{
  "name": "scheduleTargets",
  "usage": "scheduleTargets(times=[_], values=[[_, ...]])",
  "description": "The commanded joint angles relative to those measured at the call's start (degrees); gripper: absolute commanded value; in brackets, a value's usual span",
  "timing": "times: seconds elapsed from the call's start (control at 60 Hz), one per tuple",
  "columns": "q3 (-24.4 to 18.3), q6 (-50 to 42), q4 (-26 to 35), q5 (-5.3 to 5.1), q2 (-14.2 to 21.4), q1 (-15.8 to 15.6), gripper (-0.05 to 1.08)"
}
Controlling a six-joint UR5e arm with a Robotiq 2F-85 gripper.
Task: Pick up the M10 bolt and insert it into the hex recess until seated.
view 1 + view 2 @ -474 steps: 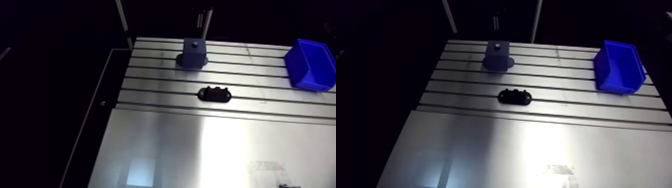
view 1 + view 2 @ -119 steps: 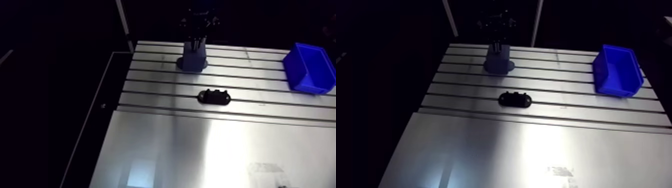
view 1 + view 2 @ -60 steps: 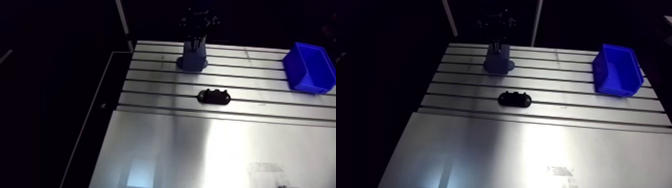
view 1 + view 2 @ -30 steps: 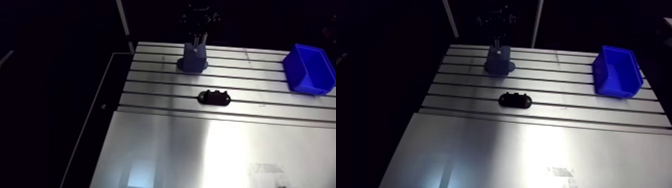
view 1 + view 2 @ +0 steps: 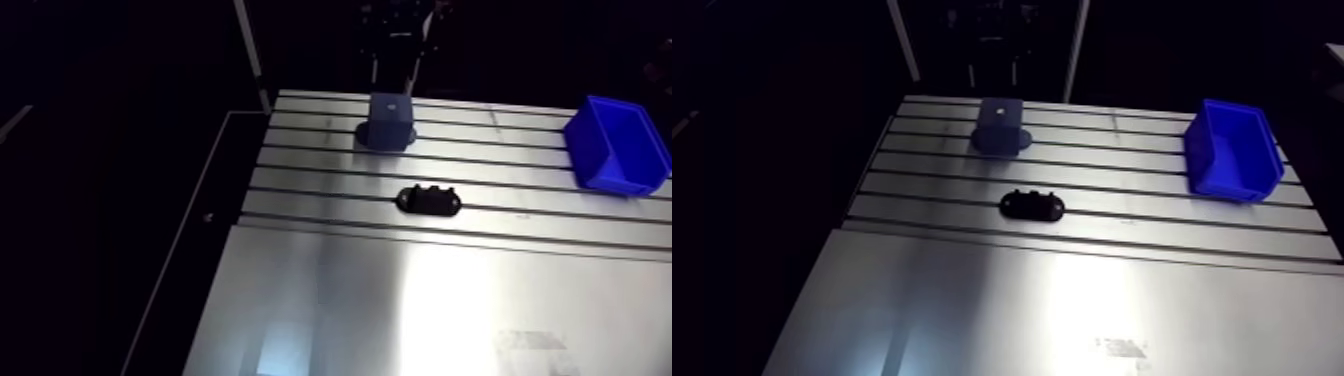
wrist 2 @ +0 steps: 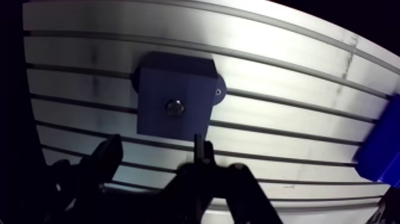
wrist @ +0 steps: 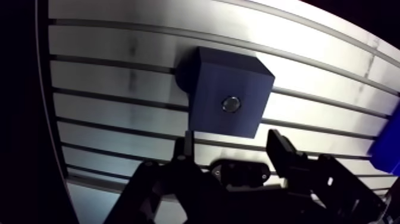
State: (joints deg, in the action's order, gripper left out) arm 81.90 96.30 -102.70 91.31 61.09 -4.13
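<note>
Bolt [image 7: 231, 104], seemingly in block [image 7: 208, 83] top, just ahead of spread gripper [image 7: 231, 136]

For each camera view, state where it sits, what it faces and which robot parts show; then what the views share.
Wrist view: on the wrist, facing down onto the dark blue block; the open gripper shows its two fingers.
Arm view: on the upper link, facing down across the slotted aluminium table; the gripper shows dimly.
Shared: block, black oval fixture, blue plastic bin.
</note>
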Motion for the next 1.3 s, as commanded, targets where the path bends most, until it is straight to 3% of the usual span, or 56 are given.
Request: scheduleTargets(times=[0.017,0.267,0.4,0.7,1.017,1.3], values=[[-5.7,0.0,6.9,-0.04,1.5,0.0,0.01],[-13.9,0.0,16.6,-0.13,2.5,0.0,0.01],[-15.8,0.0,19.6,-0.29,3.5,0.0,0.01],[-14.4,0.2,19.4,-0.13,8.7,0.2,0.01],[-12.0,2.1,19.3,-0.65,12.2,0.6,0.01],[-10.1,1.8,20.1,-0.30,14.4,0.7,0.01]])
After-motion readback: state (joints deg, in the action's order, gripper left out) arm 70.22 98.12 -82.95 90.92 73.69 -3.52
